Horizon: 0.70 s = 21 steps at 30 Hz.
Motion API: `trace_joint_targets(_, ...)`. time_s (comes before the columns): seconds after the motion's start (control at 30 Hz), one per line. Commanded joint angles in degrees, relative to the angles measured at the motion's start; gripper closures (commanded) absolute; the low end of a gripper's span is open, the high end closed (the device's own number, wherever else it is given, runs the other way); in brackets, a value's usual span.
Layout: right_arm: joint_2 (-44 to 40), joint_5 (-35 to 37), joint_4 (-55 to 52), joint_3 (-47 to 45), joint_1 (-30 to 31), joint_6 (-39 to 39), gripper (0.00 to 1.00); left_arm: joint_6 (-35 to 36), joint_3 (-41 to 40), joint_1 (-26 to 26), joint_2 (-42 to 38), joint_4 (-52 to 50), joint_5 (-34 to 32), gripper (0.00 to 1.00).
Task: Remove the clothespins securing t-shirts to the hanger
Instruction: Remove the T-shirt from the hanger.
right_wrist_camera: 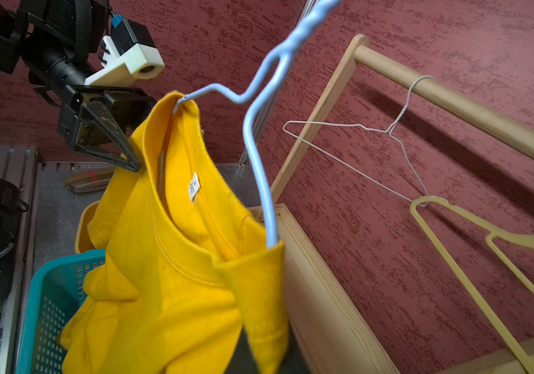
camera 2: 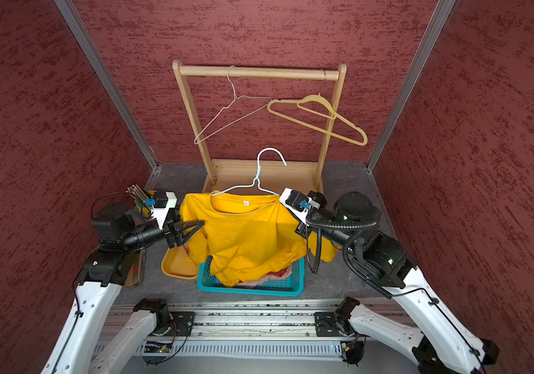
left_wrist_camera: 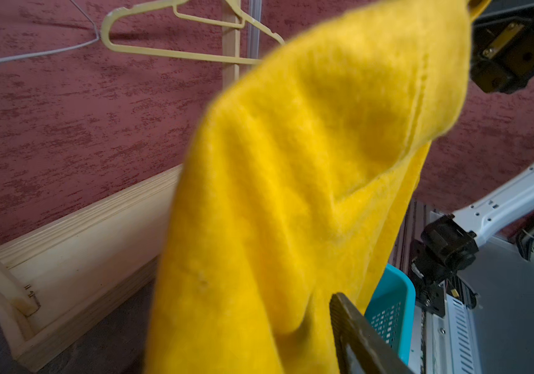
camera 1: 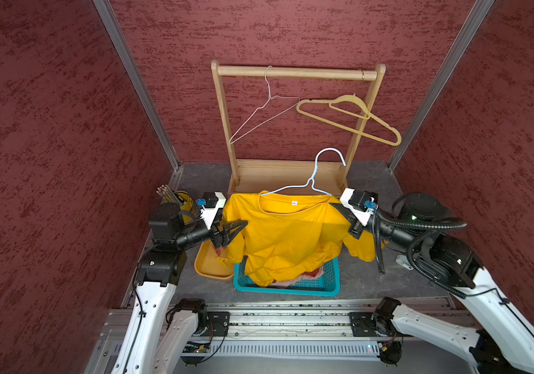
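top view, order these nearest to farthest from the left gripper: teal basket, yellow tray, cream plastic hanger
1. yellow tray, just below the left gripper.
2. teal basket, front centre.
3. cream plastic hanger, back on the rack.

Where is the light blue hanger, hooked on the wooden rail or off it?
Off it. The light blue hanger carries the yellow t-shirt in front of the wooden rail, its hook free in the air.

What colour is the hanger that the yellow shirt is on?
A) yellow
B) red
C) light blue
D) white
C: the hanger coming out of the collar of the yellow shirt is light blue, from its shoulder bar up to its twisted neck.
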Motion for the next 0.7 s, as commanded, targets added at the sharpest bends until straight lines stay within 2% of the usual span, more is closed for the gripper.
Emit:
trace_joint_targets(0.0,-0.5,-0.1,2.4,0.6,0.2,1.1,1.0,-1.4,2.0,1.3,-0.8,2.2,-5.6,0.34)
trace_joint_targets(0.27,-1.4,-0.1,1.4,0.1,0.2,1.8,1.0,-3.4,3.8,2.3,1.8,2.5,-1.8,0.47)
trace_joint_targets(0.4,-1.2,0.5,0.0,0.5,0.2,1.9,1.0,-4.4,3.6,2.3,0.9,4.0,-1.4,0.49)
trace_joint_targets(0.5,-0.9,1.1,-0.4,0.4,0.2,1.9,1.0,-4.6,3.8,2.3,0.3,4.3,-1.1,0.68)
trace_joint_targets(0.6,-1.1,1.6,-0.1,-0.1,0.2,2.1,1.0,-5.1,3.6,2.5,-0.1,4.4,-3.0,1.0)
trace_joint_targets(0.67,-1.2,2.5,0.1,-0.3,0.2,2.1,1.0,-5.6,3.3,2.7,-0.4,3.8,-5.9,1.0)
